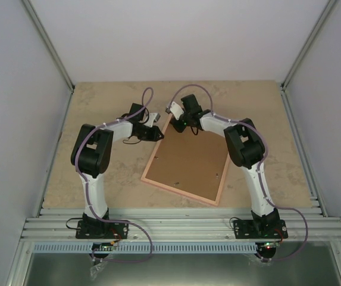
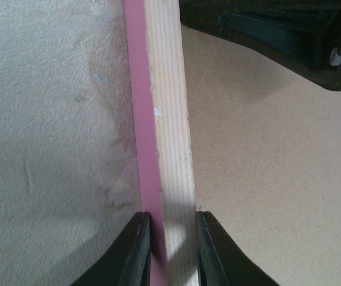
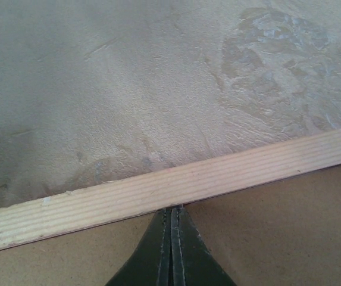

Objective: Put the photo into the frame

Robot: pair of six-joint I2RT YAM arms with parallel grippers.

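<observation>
The frame lies face down on the table, its pale wood back and pink outer edge showing. A brown backing board fills it. My left gripper is shut on the frame's left rail partway along it, one finger on the pink side and one on the inner side. My right gripper is shut, with its tips resting on the board against the inner edge of the left rail. Nothing is pinched between them. The photo is not in view.
The beige table lies around the frame. Grey side walls with metal posts close in left and right. A metal rail runs along the near edge by the arm bases. The right gripper's black body shows in the left wrist view.
</observation>
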